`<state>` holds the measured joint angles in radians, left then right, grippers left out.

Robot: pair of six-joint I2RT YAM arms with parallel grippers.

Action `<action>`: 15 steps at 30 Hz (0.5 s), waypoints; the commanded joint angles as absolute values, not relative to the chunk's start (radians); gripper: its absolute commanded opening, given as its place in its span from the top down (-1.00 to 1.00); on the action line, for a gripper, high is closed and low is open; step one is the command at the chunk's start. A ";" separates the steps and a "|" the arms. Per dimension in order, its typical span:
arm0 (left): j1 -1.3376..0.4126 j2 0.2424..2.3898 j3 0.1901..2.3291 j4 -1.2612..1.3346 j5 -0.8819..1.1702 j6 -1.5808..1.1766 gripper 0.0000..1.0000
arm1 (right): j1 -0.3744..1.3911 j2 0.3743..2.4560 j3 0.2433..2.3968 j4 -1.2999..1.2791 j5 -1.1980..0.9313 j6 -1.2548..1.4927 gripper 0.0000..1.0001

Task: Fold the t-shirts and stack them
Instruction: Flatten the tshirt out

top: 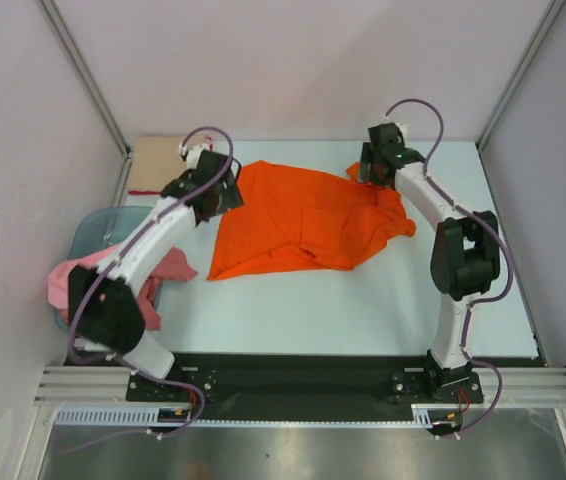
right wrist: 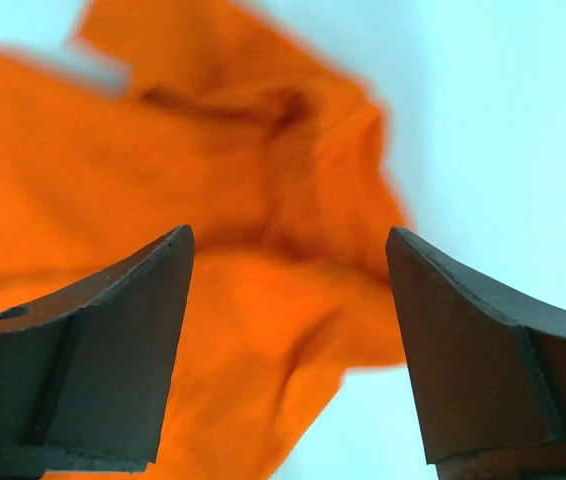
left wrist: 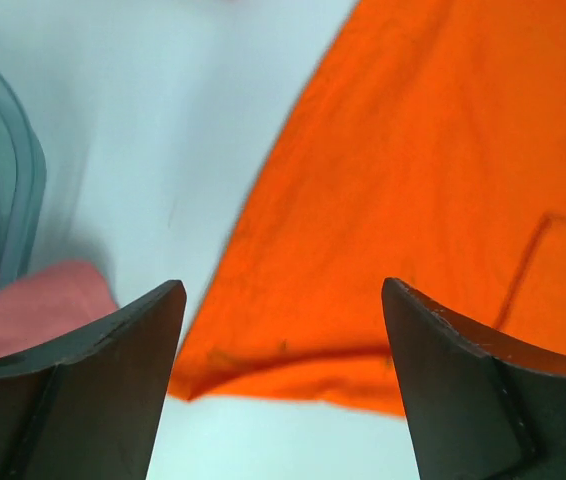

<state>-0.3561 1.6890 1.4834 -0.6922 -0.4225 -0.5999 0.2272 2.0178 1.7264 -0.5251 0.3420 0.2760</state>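
The orange t-shirt point(top: 303, 222) is seen lying on the middle of the white table point(top: 343, 300), spread loosely and rumpled, with one sleeve bunched at its right edge; no neat fold can be made out. A tan t-shirt point(top: 155, 165), apparently folded flat, is laid at the far left corner and is judged to be the start of the stack. Pink and red t-shirts point(top: 173, 268) are heaped, unfolded, in and over the blue-green tub point(top: 88, 228) at the left. The task is judged to be at an early stage: one shirt done, one in hand, the heap left to fold.

The left gripper point(top: 225, 195) is above the orange shirt's left edge, the right gripper point(top: 373, 165) at its far right. In both wrist views the fingers are shown wide apart with nothing between them. The tan shirt and the arms' placement are given only by the overhead view. The turned-up hem is made plain only by the left wrist view, and the crumpled sleeve by the right.
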 commanded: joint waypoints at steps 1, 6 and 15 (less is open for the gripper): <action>-0.489 1.487 1.240 -0.632 -0.445 -0.684 -0.71 | 0.333 1.956 1.694 -0.505 0.367 0.293 -0.56; -0.598 1.158 0.950 -0.582 -0.349 -0.745 -0.81 | 0.464 2.060 1.816 -0.505 0.282 0.310 -0.27; -0.632 0.703 0.656 -0.656 -0.293 -0.784 -0.94 | 0.554 2.350 2.118 -0.607 0.275 0.416 0.21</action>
